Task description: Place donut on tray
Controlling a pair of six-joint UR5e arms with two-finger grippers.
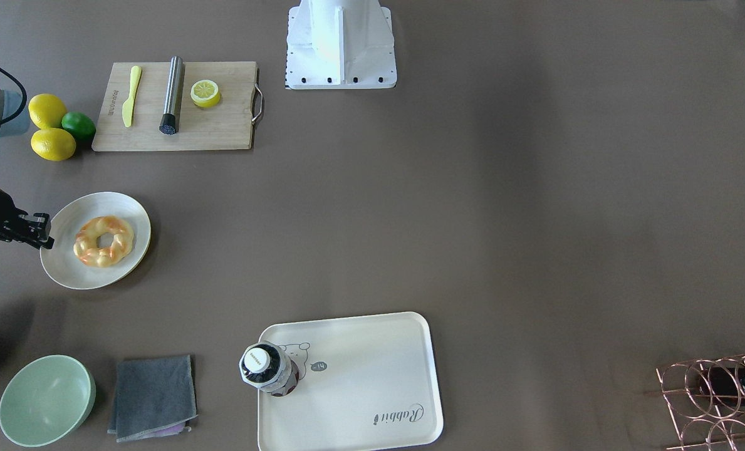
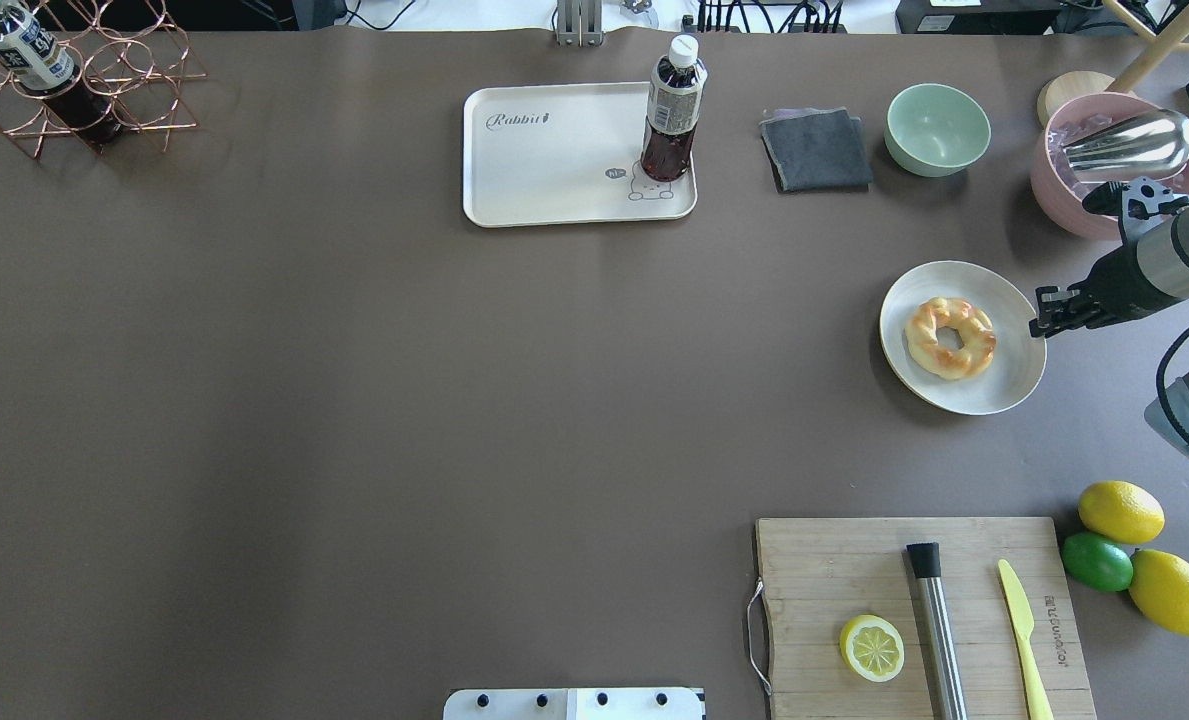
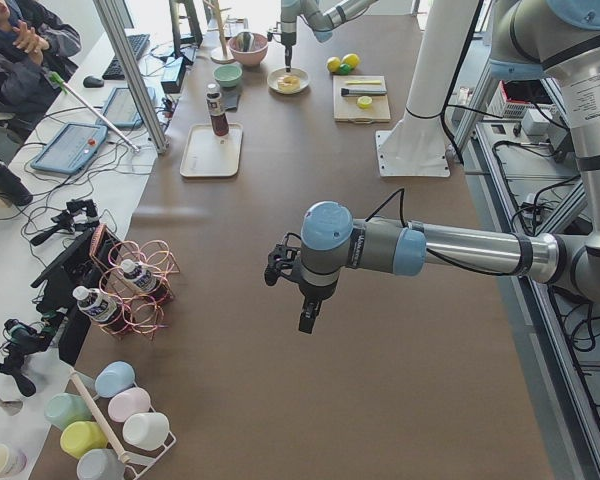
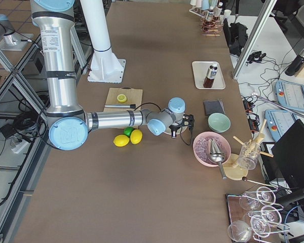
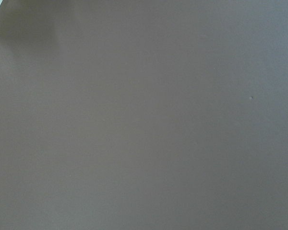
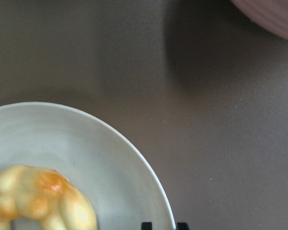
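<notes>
**Donut on its plate, tray well across the bench**

The braided, glossy yellow-and-orange ring donut lies flat on a round white plate at the right of the overhead view. It sits a little toward the plate's left side. The large cream-white rectangular tray with its "Rabbit" script is at the top centre of that view, well apart from the plate. A dark-drink plastic bottle with a white cap stands upright in the tray's right end, over the small cartoon print.

The right arm's fingers come in from the right edge of the overhead view and straddle the plate's right rim, clear of the donut. In the right wrist view two dark fingertips peek in at the bottom edge, a little apart with mostly white plate showing between them, pinching nothing. The plate's rim runs between them, and the donut fills the lower left corner.

The left arm's fingers hang over bare bench in the middle of the left side view. Whether they are spread or pressed together, I cannot tell.
</notes>
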